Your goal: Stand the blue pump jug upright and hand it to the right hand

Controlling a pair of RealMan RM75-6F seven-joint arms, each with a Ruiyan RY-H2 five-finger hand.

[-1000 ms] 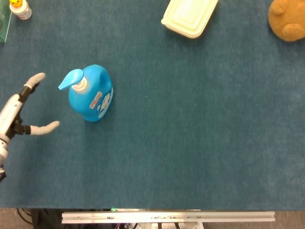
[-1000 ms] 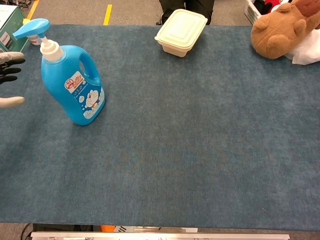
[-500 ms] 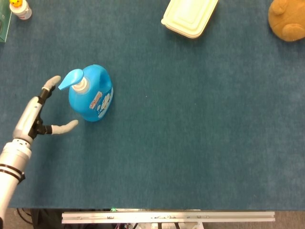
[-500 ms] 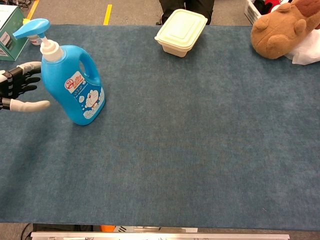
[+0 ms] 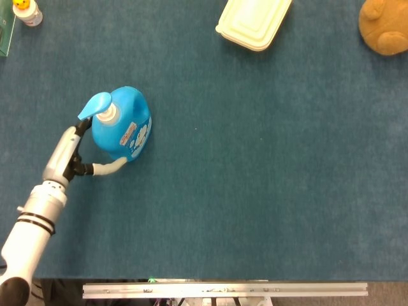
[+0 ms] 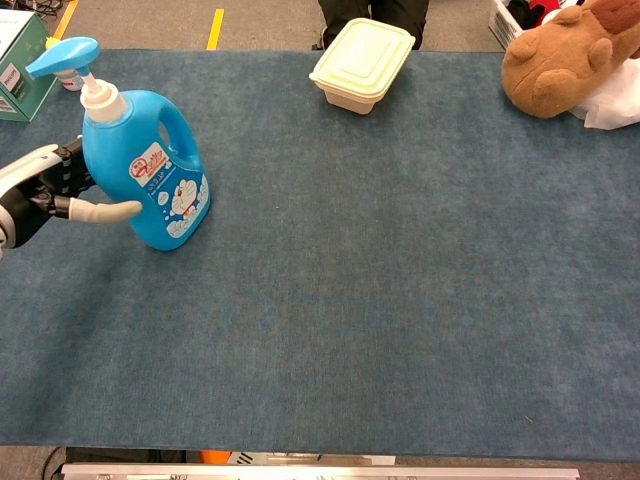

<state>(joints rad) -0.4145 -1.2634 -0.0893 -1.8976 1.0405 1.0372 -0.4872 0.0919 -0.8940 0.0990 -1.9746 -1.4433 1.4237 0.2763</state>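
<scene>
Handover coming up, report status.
Left hand at the jug, fingers around it, grip unconfirmed. Right hand out of view. Jug upright. Nothing in the way.

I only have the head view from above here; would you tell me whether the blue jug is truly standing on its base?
Observer: Yes, the chest view shows the blue pump jug upright, with its base flat on the table.
Operator: Thank you. Where is its handle relative to the left hand?
Observer: The handle is on the side of the jug away from the left hand.
</scene>
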